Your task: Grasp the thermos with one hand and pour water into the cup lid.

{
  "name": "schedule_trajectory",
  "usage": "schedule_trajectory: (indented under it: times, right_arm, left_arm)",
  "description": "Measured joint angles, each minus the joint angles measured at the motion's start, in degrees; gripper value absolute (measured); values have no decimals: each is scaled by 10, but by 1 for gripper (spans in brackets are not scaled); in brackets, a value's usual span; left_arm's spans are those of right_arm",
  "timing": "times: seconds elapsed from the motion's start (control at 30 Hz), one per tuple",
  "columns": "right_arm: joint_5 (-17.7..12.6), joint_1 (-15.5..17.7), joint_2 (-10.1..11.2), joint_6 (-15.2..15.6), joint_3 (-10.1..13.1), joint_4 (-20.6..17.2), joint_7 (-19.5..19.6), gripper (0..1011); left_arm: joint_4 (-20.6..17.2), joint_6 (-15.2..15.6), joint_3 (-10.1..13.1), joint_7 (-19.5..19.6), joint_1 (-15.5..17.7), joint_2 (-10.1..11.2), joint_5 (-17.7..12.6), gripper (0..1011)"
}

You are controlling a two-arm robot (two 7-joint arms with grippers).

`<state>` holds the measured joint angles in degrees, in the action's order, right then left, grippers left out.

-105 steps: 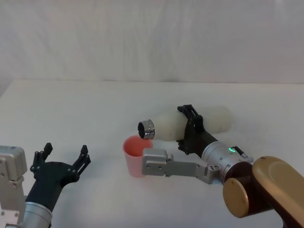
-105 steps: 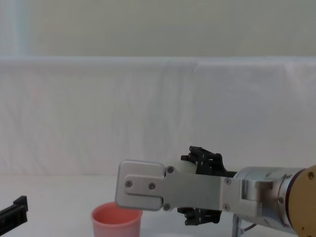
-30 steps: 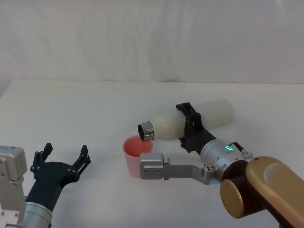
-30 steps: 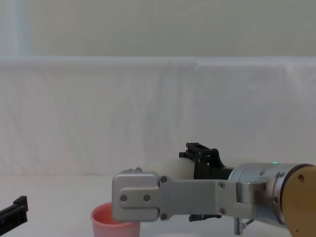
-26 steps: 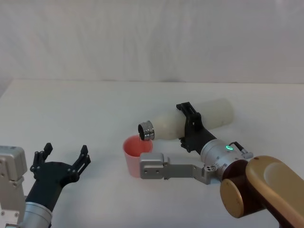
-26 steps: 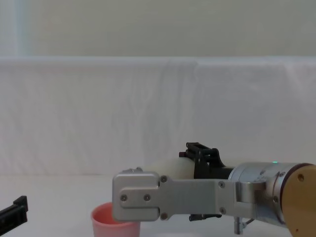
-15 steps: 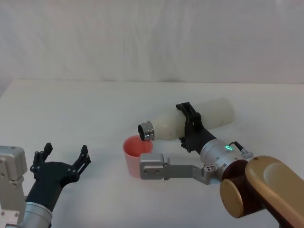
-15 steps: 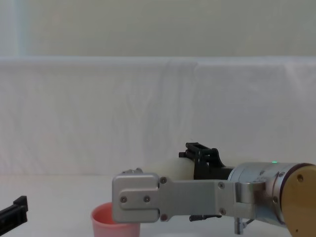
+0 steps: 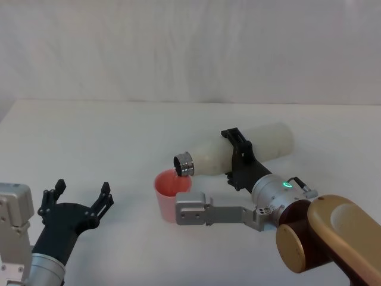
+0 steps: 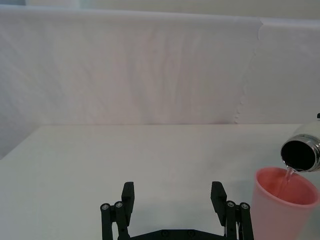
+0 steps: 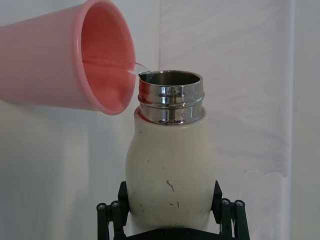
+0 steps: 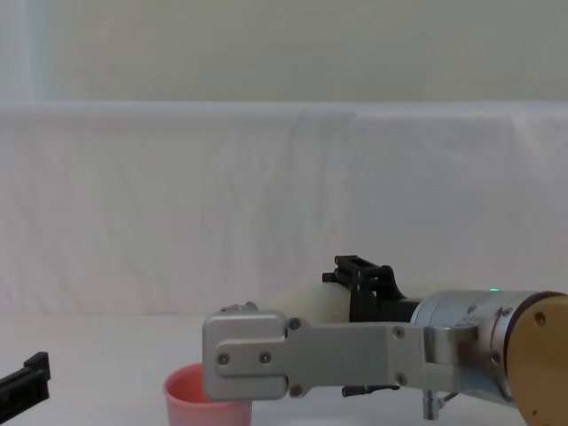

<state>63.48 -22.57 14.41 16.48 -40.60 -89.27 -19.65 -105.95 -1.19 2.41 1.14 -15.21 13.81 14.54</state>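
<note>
At the head view's centre, the right gripper (image 9: pixel 237 159) has its jaws pinching the thermos (image 9: pixel 238 152), long axis near-level, mouth tipped down-left over the cup lid (image 9: pixel 172 193) on the worktop (image 9: pixel 119 137), water trickling in.

White tabletop (image 9: pixel 119 137) with a smooth matte surface, white fabric backdrop (image 12: pixel 177 204) with soft vertical creases hung along the table's far edge, a vertical seam in the cloth (image 10: pixel 246 85), plain pale greenish wall (image 12: pixel 284 49) above the backdrop, even diffuse lighting
</note>
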Motion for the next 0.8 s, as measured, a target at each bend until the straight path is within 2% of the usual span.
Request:
schedule_trajectory:
  times: [0.8]
  right_arm:
    - [10,-4,1,3,-5,-2,-5,957]
  left_arm:
    - [0,0,0,0,0,0,0,1001]
